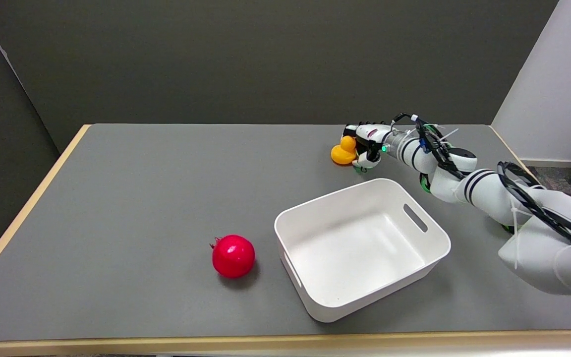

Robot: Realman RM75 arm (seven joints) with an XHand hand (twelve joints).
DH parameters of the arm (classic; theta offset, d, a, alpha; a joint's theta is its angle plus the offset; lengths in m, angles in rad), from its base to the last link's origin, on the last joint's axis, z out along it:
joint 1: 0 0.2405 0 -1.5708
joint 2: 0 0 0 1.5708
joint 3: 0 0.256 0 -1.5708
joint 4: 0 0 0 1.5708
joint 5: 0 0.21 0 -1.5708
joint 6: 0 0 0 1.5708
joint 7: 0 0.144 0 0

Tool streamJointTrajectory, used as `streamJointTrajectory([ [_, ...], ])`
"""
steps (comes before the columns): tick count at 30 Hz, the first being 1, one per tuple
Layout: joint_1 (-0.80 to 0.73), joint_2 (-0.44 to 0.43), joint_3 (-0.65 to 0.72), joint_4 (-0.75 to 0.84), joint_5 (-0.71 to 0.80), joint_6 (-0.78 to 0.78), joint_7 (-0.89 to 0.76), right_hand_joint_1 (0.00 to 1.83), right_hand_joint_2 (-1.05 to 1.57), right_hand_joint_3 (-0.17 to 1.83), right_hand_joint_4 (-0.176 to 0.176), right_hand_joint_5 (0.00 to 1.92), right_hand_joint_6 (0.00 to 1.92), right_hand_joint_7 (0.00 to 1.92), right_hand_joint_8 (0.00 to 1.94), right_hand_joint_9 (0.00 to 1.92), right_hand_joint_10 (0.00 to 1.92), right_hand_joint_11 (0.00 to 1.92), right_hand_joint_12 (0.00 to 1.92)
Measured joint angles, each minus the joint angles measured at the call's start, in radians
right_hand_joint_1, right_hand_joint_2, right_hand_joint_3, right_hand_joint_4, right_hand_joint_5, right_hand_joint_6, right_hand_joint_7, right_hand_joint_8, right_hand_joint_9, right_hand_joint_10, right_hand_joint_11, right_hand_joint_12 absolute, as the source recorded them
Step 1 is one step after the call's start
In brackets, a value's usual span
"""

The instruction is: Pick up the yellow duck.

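Far across the grey table [142, 198], my right hand [367, 144] cups the small yellow rubber duck [343, 151]; whether its fingers grip, I can't tell. Lifting now, I might knock it away.

The right arm [488, 196] is built of glossy white rounded segments ringed with black bands; black cables run along its upper side, cinched by white zip ties, with green bits showing near the joints. Its hand [367, 144] is white and black, with a small green light at the wrist
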Motion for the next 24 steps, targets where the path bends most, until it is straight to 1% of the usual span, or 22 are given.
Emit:
streamJointTrajectory([
  [2,-0.004,-0.001,0.006,0.003,0.0,0.0,-0.001,1.3,1.22,0.24,-0.166,0.41,1.65,0.64,1.61,0.62,1.75,0.21,1.83],
  [3,-0.006,-0.001,0.009,0.004,0.0,0.0,-0.001,1.3,1.25,0.19,-0.159,0.4,1.66,0.64,1.61,0.62,1.75,0.23,1.82],
  [4,-0.009,-0.001,0.014,0.007,-0.001,0.0,-0.002,1.29,1.3,0.08,-0.152,0.39,1.67,0.63,1.61,0.62,1.76,0.26,1.77],
  [6,-0.014,-0.001,0.024,0.012,-0.003,0.0,-0.003,1.29,1.33,0.05,-0.145,0.38,1.7,0.61,1.62,0.6,1.77,0.22,1.79],
  [9,-0.023,0.0,0.046,0.024,-0.003,0.003,-0.004,1.29,1.3,0.1,-0.141,0.4,1.7,0.63,1.6,0.62,1.76,0.2,1.82],
  [16,-0.046,0.007,0.094,0.058,-0.004,0.012,-0.004,1.29,1.3,0.09,-0.138,0.4,1.71,0.63,1.59,0.61,1.77,0.19,1.84],
  [17,-0.049,0.008,0.1,0.064,-0.004,0.014,-0.004,1.29,1.28,0.13,-0.126,0.39,1.66,0.63,1.58,0.61,1.75,0.18,1.86],
  [18,-0.051,0.009,0.104,0.067,-0.004,0.015,-0.004,1.29,1.21,0.23,-0.072,0.35,1.47,0.64,1.58,0.59,1.68,0.1,1.87],
  [19,-0.055,0.01,0.109,0.073,-0.004,0.015,-0.004,1.29,1.13,0.34,-0.009,0.3,1.25,0.64,1.58,0.56,1.59,0.01,1.89],
  [21,-0.06,0.014,0.118,0.084,-0.004,0.017,-0.004,1.01,0.75,0.92,0.019,0.27,0.61,0.5,0.87,0.49,1.28,0.0,1.83],
  [23,-0.067,0.019,0.127,0.1,-0.004,0.019,-0.004,0.94,0.67,0.97,0.023,0.16,0.36,0.35,0.48,0.34,0.93,0.08,1.64],
  [24,-0.07,0.022,0.131,0.108,-0.004,0.019,-0.005,0.92,0.66,0.98,0.023,0.14,0.34,0.32,0.43,0.31,0.87,0.09,1.61],
])
